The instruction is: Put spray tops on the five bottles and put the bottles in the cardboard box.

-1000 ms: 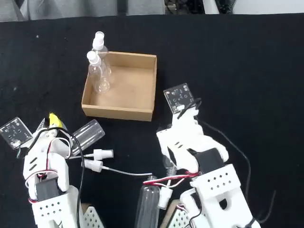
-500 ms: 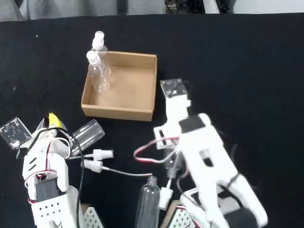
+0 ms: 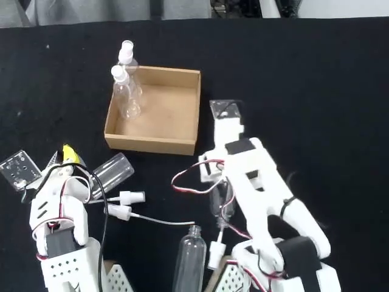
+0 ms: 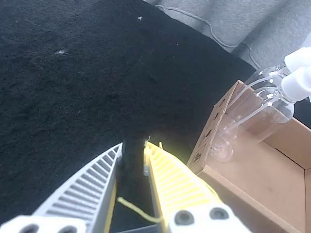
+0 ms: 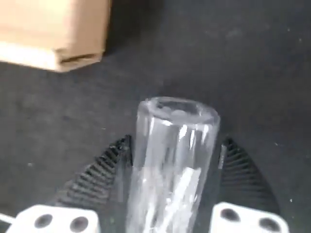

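Observation:
The cardboard box (image 3: pixel 184 109) sits left of centre, with two topped bottles (image 3: pixel 129 91) leaning in its far left corner (image 4: pixel 257 104). My right gripper (image 3: pixel 222 196) is part open around a clear bottle (image 3: pixel 222 205) in front of the box; in the right wrist view that bottle (image 5: pixel 172 145) sits between the dark fingers (image 5: pixel 114 155). My left gripper (image 3: pixel 65 157) rests near the front left, its fingers (image 4: pixel 167 177) a narrow gap apart with nothing between them. An uncapped bottle (image 3: pixel 113 170) lies beside it. Two loose spray tops (image 3: pixel 129 198) lie nearby. Another bottle (image 3: pixel 189 258) and a spray top (image 3: pixel 214 253) lie at the front.
The spray tops' thin tubes (image 3: pixel 161 221) trail across the black cloth between the arms. Red and white cables (image 3: pixel 185 182) loop off the right arm. The box corner (image 5: pixel 73 56) is close ahead of the bottle between the right fingers. Bare cloth lies to the right and far side.
The right gripper has come down over the bottle and turned. The left arm and the loose parts have stayed still.

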Available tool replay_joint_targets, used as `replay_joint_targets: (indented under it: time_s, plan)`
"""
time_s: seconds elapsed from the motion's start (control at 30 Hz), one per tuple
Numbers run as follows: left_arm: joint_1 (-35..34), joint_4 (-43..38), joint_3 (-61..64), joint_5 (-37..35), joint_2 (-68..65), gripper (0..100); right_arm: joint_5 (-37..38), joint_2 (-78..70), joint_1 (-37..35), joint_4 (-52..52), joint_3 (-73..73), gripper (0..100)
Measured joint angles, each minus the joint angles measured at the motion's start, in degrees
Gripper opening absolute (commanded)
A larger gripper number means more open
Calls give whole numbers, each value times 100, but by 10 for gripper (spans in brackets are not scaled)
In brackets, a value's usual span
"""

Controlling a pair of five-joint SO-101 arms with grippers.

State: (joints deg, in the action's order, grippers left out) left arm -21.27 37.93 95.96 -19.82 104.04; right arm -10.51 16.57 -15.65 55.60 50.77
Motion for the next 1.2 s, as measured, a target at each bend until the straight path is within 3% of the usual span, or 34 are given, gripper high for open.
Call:
replay_joint_targets:
  time_s: [0.33,0.53,0.83,1.2]
  plan:
    - [0,0,0,0,0,66,-774,-202,369,-35,18,225]
    - [0,0,0,0,0,66,-1064,-202,369,-53,18,15]
    - [0,0,0,0,0,66,-1213,-211,492,-53,18,11]
    - [0,0,0,0,0,66,-2620,-211,1688,-62,-273,15]
